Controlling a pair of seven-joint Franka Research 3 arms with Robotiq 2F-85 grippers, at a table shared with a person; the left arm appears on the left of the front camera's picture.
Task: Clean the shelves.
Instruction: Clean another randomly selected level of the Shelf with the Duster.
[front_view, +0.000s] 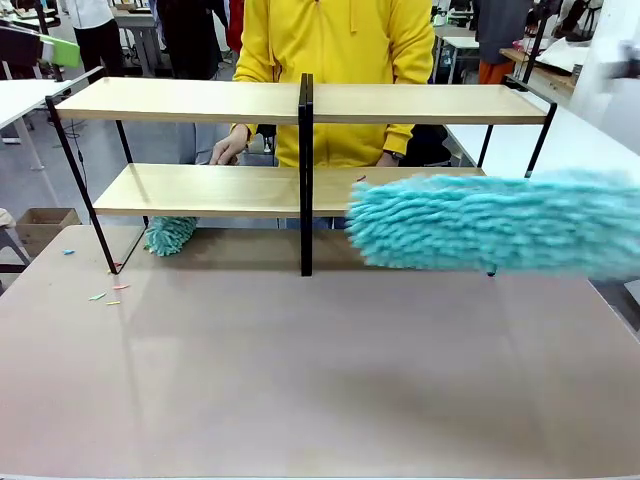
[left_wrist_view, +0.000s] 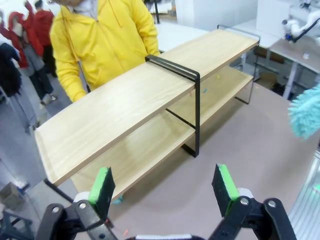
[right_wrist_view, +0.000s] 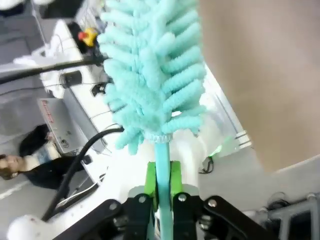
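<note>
- The shelves, two long light-wood boards in a thin black metal frame with a black central upright, stand across the far part of the dull pinkish-grey table top.
- The right gripper has its green pads pressed together on the thin teal handle of a fluffy turquoise chenille duster.
- The duster's head hangs on the robot's side of the shelves, right of the central upright, at about the level of the lower board. Whether its fibres touch the board's front edge, I cannot tell.
- The left gripper has its jaws wide apart with nothing between them. It hovers over the table top on the robot's side of the shelves, towards their left end.
- A person in a yellow hooded top stands on the far side of the shelves, with one hand at the back edge of the lower board, left of the upright.
- A second turquoise fluffy clump lies below the lower board near the shelves' left end.
- A few small coloured scraps lie on the table top beside the shelves' front-left leg.
- Both boards look bare and mostly clean. The left wrist view shows a few tiny specks near the upright.
- My judgement is that the wiping is under way at most. The pictures do not show that either board has been swept, so both may be left to do.
</note>
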